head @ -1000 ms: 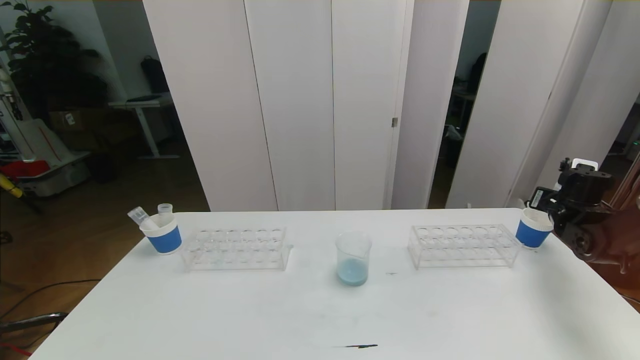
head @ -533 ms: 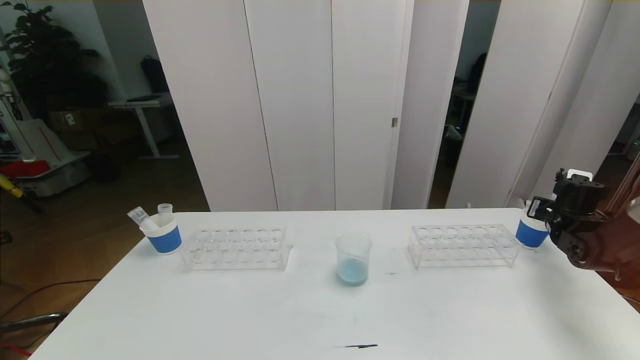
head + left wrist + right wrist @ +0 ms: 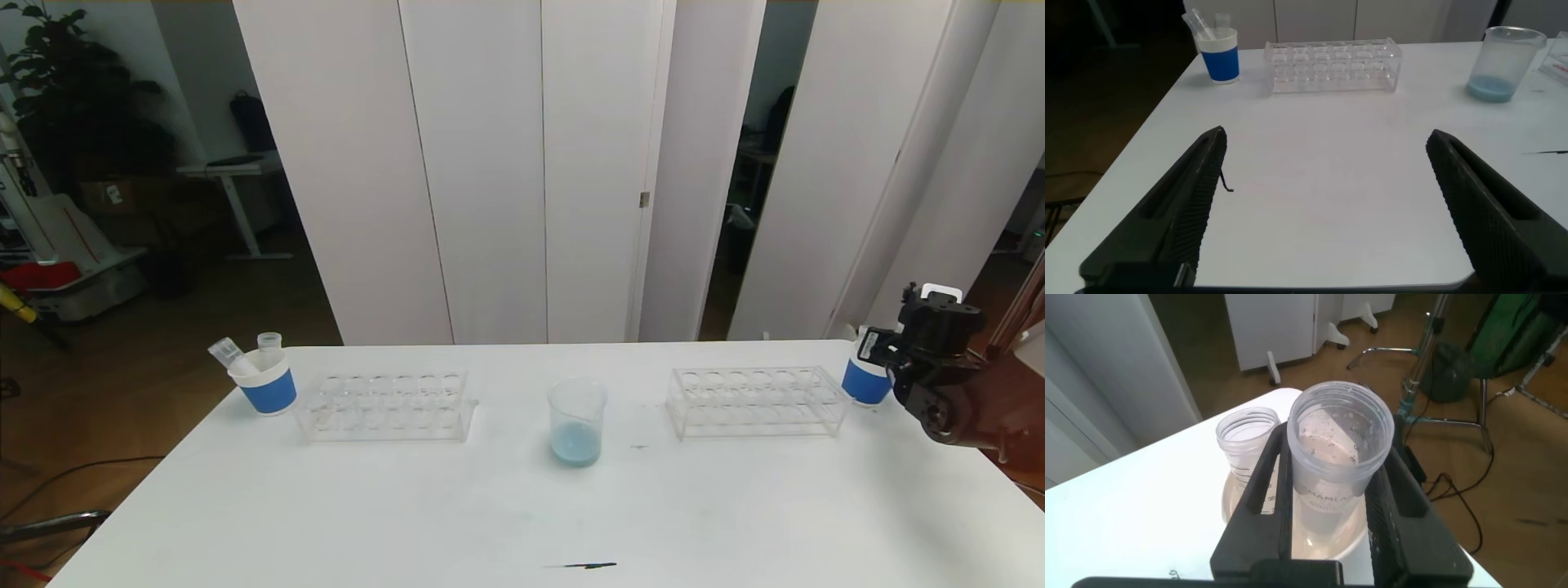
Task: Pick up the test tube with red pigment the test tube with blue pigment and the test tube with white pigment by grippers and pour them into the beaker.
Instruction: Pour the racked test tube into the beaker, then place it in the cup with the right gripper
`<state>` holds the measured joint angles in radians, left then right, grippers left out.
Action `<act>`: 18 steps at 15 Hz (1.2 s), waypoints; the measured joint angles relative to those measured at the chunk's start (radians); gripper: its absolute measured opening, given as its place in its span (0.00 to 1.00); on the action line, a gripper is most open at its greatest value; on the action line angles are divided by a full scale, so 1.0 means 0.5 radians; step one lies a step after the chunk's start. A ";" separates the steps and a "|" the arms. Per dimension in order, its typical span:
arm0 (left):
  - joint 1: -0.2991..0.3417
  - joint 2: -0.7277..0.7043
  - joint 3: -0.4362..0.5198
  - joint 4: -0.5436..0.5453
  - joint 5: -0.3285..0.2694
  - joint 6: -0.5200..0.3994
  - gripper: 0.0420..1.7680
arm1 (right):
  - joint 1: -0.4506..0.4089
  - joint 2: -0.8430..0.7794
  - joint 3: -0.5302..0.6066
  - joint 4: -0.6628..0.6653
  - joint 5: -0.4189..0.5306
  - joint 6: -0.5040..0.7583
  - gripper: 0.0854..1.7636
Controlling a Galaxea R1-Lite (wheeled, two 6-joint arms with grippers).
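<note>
- The right gripper [image 3: 1327, 502] is over the far right corner of the table [image 3: 522, 506], its fingers closed on a clear test tube [image 3: 1339, 453] held upright, mouth up.
- That tube looks almost empty, only droplets and a pale film inside, so I'd guess it is the white one and it is being put away, not fetched.
- Directly below it sits the right paper cup [image 3: 864, 380], with 1 other tube [image 3: 1245, 437] standing in it; the held tube hangs just beside that one, which suits a drop into the cup.
- The beaker [image 3: 576, 420] stands mid-table between the 2 clear racks [image 3: 384, 404] [image 3: 755, 398], reachable from either side. It holds a pale blue pool at the bottom.
- The left paper cup [image 3: 265, 384] at the far left holds 2 more tubes [image 3: 233, 355], leaning.
- The left gripper [image 3: 1327, 220] hovers above the near left part of the table, fingers spread wide on nothing, apparently idle.
- Both racks appear empty.
</note>
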<state>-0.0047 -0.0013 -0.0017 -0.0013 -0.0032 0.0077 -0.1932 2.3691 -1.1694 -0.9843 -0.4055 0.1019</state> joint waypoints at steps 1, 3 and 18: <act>0.000 0.000 0.000 0.000 0.001 0.000 0.99 | 0.000 0.002 -0.002 0.000 0.000 0.001 0.30; 0.000 0.000 0.000 0.001 0.000 0.000 0.99 | 0.000 0.004 -0.002 -0.001 -0.001 -0.001 0.30; 0.000 0.000 0.000 0.000 0.000 0.000 0.99 | 0.012 0.000 -0.014 -0.037 0.007 -0.025 0.98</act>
<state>-0.0047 -0.0013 -0.0017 -0.0013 -0.0032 0.0077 -0.1870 2.3694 -1.1762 -1.0026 -0.4021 0.0894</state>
